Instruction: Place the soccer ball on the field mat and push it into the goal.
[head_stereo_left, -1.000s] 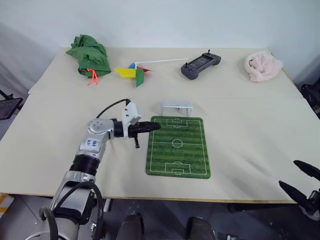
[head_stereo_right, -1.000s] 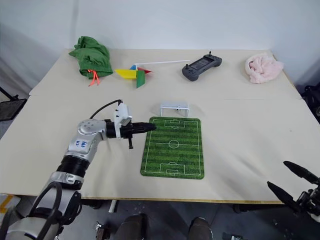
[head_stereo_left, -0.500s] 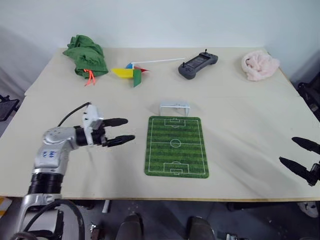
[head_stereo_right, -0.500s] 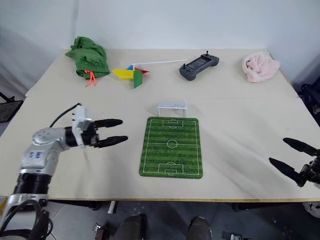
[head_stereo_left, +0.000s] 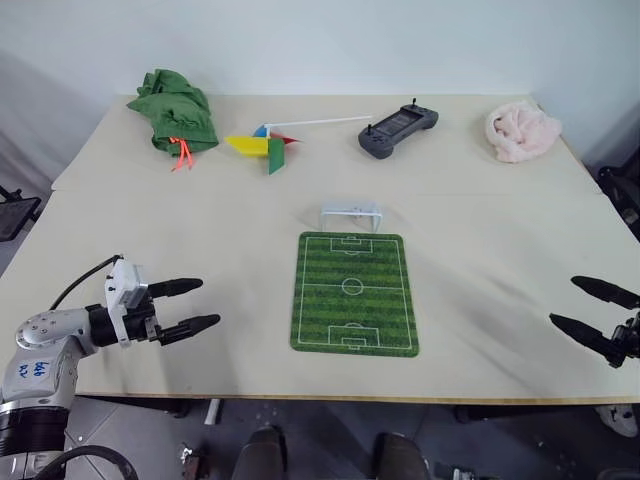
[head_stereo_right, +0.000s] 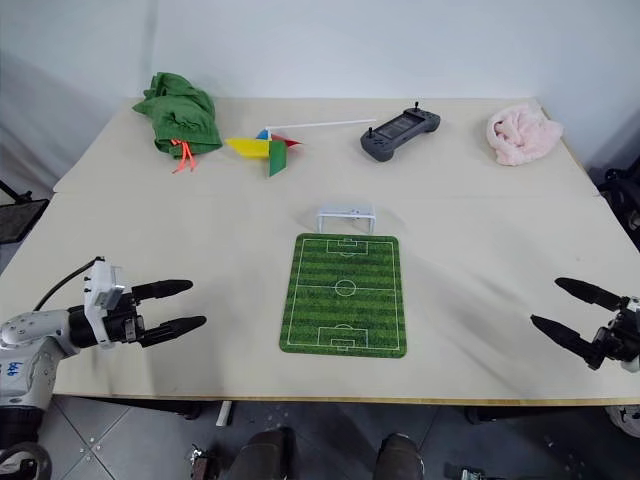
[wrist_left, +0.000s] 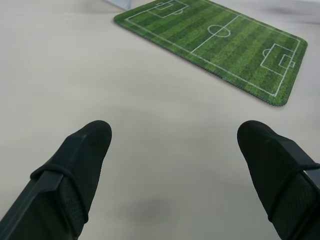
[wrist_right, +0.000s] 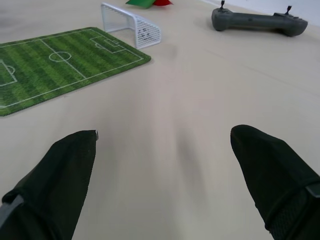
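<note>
The field mat (head_stereo_left: 353, 292) lies flat at the middle of the table, striped green with white pitch lines. The goal (head_stereo_left: 351, 213) stands upright just past the mat's far short edge, and it shows with its net in the right wrist view (wrist_right: 131, 24). The soccer ball is out of view. My left gripper (head_stereo_left: 208, 302) hovers open over bare table near the front left edge, well left of the mat, with nothing between its fingers (wrist_left: 80, 155). My right gripper (head_stereo_left: 564, 300) is open and empty near the front right edge, far right of the mat.
Along the table's far side lie a bunched green cloth (head_stereo_left: 176, 108), a coloured pinwheel (head_stereo_left: 268, 145), a dark grey controller (head_stereo_left: 397, 131) and a pink cloth (head_stereo_left: 524, 131). Wide bare tabletop lies on both sides of the mat.
My left gripper was shut at the mat's far left corner; it has opened and drawn back left toward the table's front edge. My right gripper has edged slightly forward, still open.
</note>
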